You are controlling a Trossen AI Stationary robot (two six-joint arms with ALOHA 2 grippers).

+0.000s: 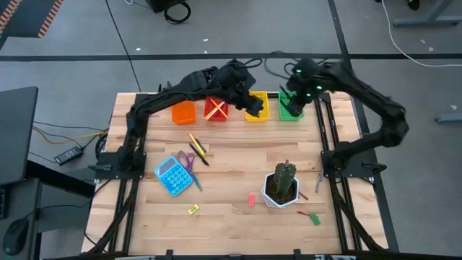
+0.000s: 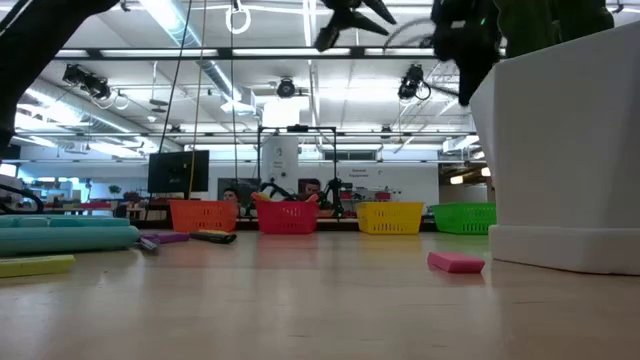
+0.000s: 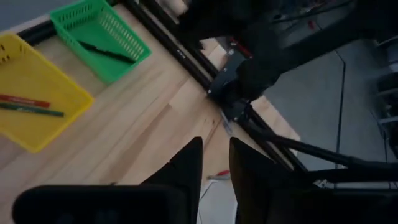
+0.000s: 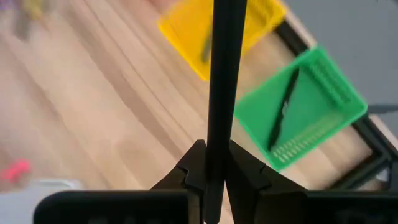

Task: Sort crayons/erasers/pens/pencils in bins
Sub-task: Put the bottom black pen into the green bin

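Observation:
Four bins stand in a row at the table's far edge: orange, red, yellow and green. My right gripper hangs above the green bin, shut on a black pen. Another black pen lies in the green bin. My left gripper hovers over the yellow bin's area, open, with nothing between its fingers. A red and a green crayon lie in the yellow bin. Crossed yellow pencils lie in the red bin. My right gripper pinches the black pen between its two fingers, on the stretch of shaft at the fingertips. The fingers come from above, slanting down, and the pen lies along them. Its long free part sticks out past the fingertips, clear of the table and bins.
Nearer on the table are a blue calculator, purple scissors, loose pencils and pens, a white cactus pot, a pink eraser, a yellow-green eraser and crayons.

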